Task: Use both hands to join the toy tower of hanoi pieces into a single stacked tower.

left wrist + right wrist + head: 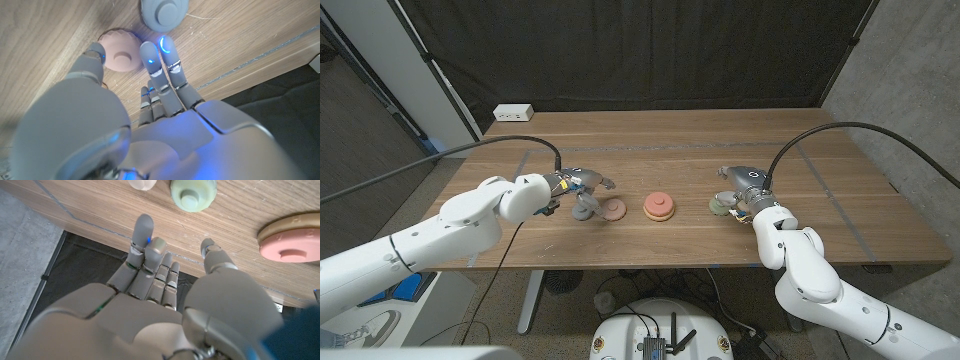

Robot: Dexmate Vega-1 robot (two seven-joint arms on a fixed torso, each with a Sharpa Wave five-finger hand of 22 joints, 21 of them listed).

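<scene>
The left hand [582, 186] hovers released, fingers spread over a grey piece [584, 212] and a pinkish-brown piece [613, 210] lying side by side on the counter [660, 150]. The right hand [744, 188] is released too, fingers apart, just above a pale green piece [722, 206]. Between the hands sits a salmon disc on a tan one [659, 206]
</scene>
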